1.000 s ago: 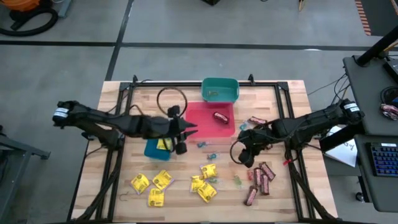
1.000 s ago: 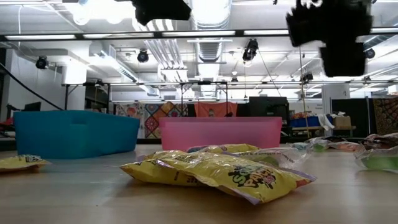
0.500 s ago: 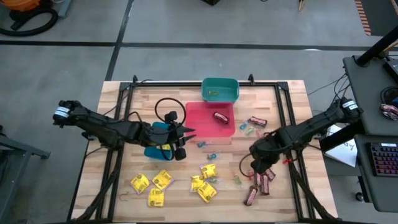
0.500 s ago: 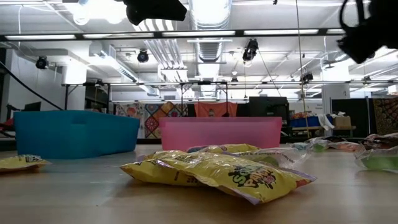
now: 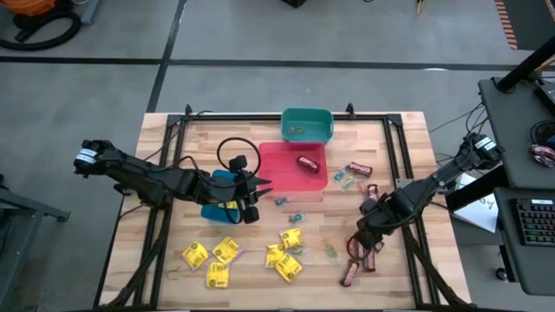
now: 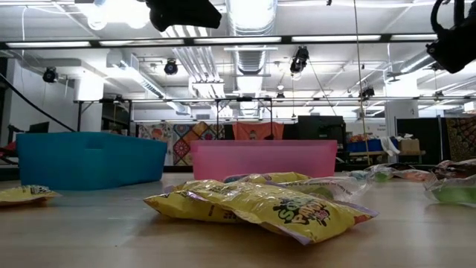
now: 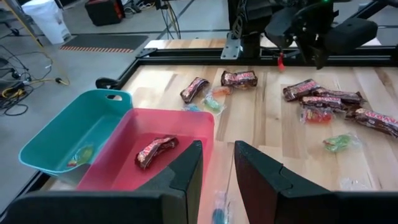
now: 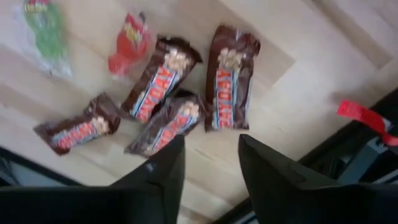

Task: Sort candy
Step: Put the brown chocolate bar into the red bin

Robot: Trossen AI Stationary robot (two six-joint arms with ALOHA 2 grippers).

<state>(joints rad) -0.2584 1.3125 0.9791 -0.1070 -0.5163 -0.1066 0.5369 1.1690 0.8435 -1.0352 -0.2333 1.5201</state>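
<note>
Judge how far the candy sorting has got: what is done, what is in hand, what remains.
Done: one brown bar lies in the red bin. In hand: nothing; the right gripper hovers open over four brown bars, and the left gripper is nearly closed beside the blue bin. Left: the yellow packets and small pieces.

Readable only in part: "PAYDAY" lettering in orange-red along the white and blue band of the dark brown oblong candy bar wrappers (image 8: 227,81) on the wooden table, and illegible dark print on the bright yellow crinkled candy packet (image 6: 297,212).
</note>
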